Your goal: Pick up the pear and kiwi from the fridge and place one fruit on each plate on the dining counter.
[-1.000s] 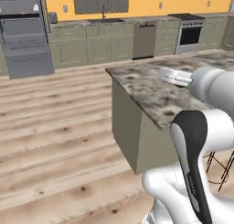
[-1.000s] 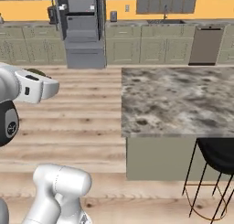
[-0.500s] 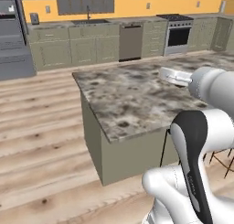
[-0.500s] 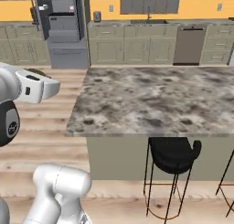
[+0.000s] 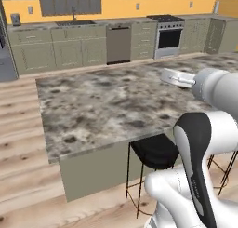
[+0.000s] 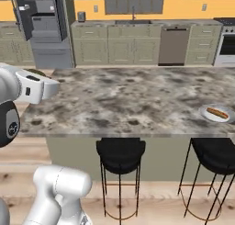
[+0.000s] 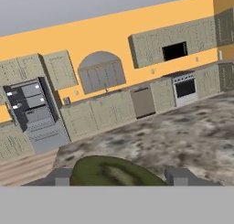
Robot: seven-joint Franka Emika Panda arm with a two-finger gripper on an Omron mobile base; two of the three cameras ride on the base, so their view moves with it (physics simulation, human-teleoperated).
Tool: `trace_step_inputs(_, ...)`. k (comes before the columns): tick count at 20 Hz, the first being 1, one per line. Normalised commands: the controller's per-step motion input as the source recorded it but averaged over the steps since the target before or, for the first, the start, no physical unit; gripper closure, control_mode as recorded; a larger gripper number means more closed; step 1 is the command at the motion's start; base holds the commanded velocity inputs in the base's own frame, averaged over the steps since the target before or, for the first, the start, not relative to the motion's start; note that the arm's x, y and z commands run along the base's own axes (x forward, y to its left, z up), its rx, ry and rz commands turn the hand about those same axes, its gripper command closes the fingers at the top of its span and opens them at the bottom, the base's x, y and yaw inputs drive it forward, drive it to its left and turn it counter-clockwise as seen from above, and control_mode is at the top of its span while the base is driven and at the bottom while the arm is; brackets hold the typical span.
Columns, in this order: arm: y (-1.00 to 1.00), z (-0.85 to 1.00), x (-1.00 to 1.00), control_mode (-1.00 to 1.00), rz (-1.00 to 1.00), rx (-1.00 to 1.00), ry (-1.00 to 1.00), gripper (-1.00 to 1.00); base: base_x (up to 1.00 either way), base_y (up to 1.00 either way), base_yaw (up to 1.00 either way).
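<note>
Gripper [image 7: 119, 176] clamping green cut fruit, probably kiwi [image 7: 114, 173], between fingertips; smooth, rounded, bruisable skin risking slip, so squeezing gently across widest middle

Mottled grey-brown dining counter [image 6: 124, 100] (black stools [image 6: 120, 154])

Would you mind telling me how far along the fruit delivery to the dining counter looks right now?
Partly done. In the hand view, the gripper is shut on a green cut fruit, apparently the kiwi, so it is out of the fridge. The base faces the dining counter. The plate bearing the hot-dog-like item has no fruit yet. Left: placing this fruit, then fetching and placing the pear, if that is not yet done.
</note>
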Motion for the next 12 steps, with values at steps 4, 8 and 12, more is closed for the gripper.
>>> trace_step_inputs(4, 0.00, 0.00, 0.00, 1.00, 0.00, 0.00, 0.00, 1.00, 0.00, -1.00, 0.00)
trace_step_inputs(8, 0.00, 0.00, 0.00, 1.00, 0.00, 0.00, 0.00, 1.00, 0.00, -1.00, 0.00)
trace_step_inputs(12, 0.00, 0.00, 0.00, 1.00, 0.00, 0.00, 0.00, 1.00, 0.01, -1.00, 0.00)
